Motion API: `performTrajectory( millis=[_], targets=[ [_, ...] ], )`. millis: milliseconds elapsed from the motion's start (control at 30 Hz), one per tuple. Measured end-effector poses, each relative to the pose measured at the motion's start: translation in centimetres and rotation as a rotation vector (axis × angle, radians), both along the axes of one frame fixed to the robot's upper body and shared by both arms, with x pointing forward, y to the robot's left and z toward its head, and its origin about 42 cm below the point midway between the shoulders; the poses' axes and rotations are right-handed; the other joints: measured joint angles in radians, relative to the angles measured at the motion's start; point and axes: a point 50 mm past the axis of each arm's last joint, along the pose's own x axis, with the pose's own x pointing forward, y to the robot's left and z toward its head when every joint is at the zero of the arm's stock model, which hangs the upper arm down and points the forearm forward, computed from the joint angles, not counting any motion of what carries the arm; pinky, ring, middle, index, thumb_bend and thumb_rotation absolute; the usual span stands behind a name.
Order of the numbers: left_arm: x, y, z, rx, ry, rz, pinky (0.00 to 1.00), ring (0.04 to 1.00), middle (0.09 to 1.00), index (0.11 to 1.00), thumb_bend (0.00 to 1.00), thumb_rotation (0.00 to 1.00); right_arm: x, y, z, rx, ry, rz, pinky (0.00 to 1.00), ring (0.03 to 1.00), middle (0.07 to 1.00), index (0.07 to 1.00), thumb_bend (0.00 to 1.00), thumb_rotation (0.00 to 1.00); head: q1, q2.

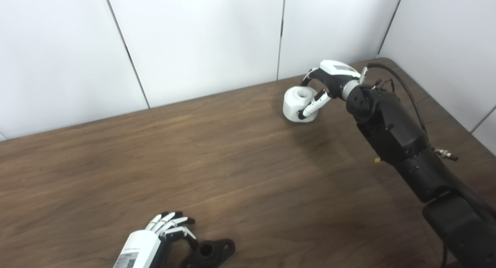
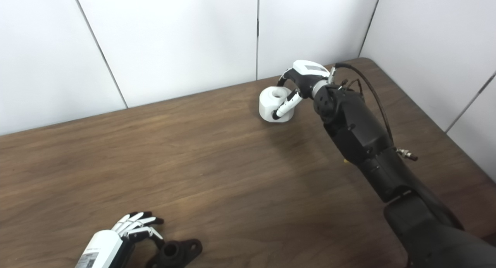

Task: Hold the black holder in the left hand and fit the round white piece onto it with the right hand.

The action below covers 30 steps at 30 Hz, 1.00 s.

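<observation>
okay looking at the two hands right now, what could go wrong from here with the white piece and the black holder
The right hand wraps the round white piece with a finger across its front; a shallow grasp could let it slip or tip when lifted. The left hand sits beside the black holder at the table's near edge and may nudge it off.

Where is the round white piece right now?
The round white plastic piece sits on the brown wooden table near its far right end, close to the wall, with the right hand wrapped around it.

Dark wooden table (image 1: 232, 163), round white piece (image 1: 297, 101) at its far side, black holder (image 1: 211, 252) near.
</observation>
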Motion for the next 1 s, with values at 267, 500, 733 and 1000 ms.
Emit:
performTrajectory(
  millis=[267, 500, 733, 1000],
  targets=[
    [-0.1, -0.01, 0.09, 0.013, -0.007, 0.001, 0.9, 0.871, 0.781, 0.485, 0.52, 0.05, -0.01, 0.02, 0.11, 0.004, -0.012, 0.005, 0.91, 0.988, 0.913, 0.699, 0.86, 0.33, 0.0, 0.003],
    [-0.09, 0.01, 0.11, 0.014, -0.008, 0.002, 0.9, 0.87, 0.782, 0.485, 0.52, 0.05, -0.02, -0.18, 0.29, -0.001, -0.029, 0.004, 0.9, 0.975, 0.894, 0.675, 0.84, 0.31, -0.002, 0.003],
    [-0.1, 0.03, 0.18, 0.017, -0.009, 0.001, 0.89, 0.868, 0.782, 0.485, 0.52, 0.05, -0.03, -0.21, 0.32, 0.004, -0.029, 0.007, 0.9, 0.965, 0.884, 0.664, 0.82, 0.3, -0.002, 0.009],
    [-0.12, 0.06, 0.21, 0.017, -0.009, 0.004, 0.89, 0.867, 0.782, 0.485, 0.52, 0.05, -0.05, -0.22, 0.34, 0.0, -0.028, 0.009, 0.9, 0.958, 0.866, 0.648, 0.81, 0.27, -0.002, 0.009]
  ],
)
